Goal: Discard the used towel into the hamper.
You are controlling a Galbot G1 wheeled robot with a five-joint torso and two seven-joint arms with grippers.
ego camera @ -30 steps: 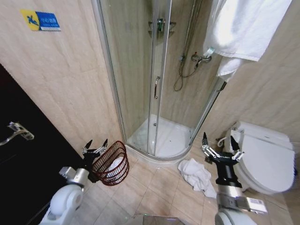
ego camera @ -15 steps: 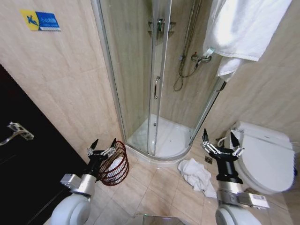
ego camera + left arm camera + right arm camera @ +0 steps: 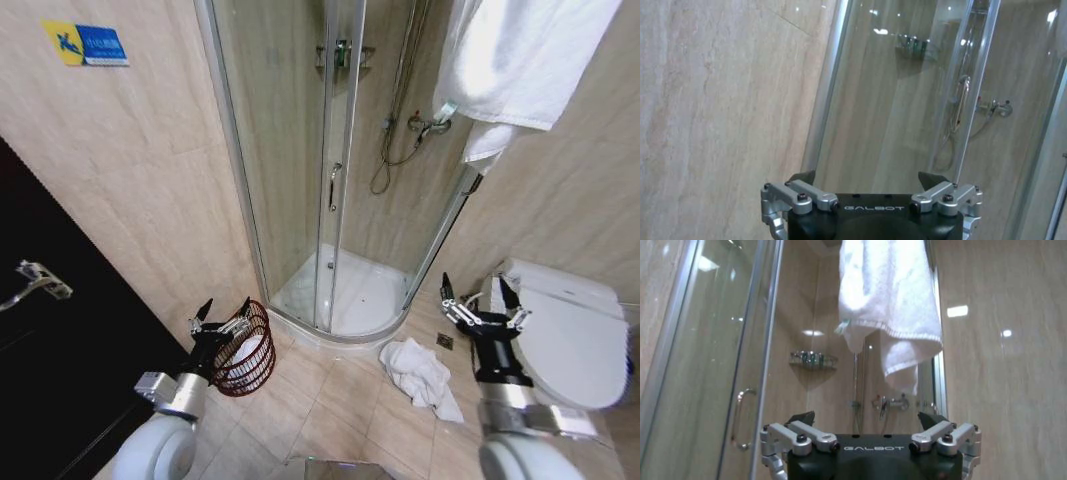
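Two pincers released: left pincer (image 3: 221, 312) above hamper (image 3: 246, 350) rim, right pincer (image 3: 480, 302) at 2 o'clock from floor towel (image 3: 420, 376).

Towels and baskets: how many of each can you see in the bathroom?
White towels: 2, one crumpled on the floor, one hanging over the shower enclosure
Wire baskets: 1, the hamper, with something white inside
Total: 3
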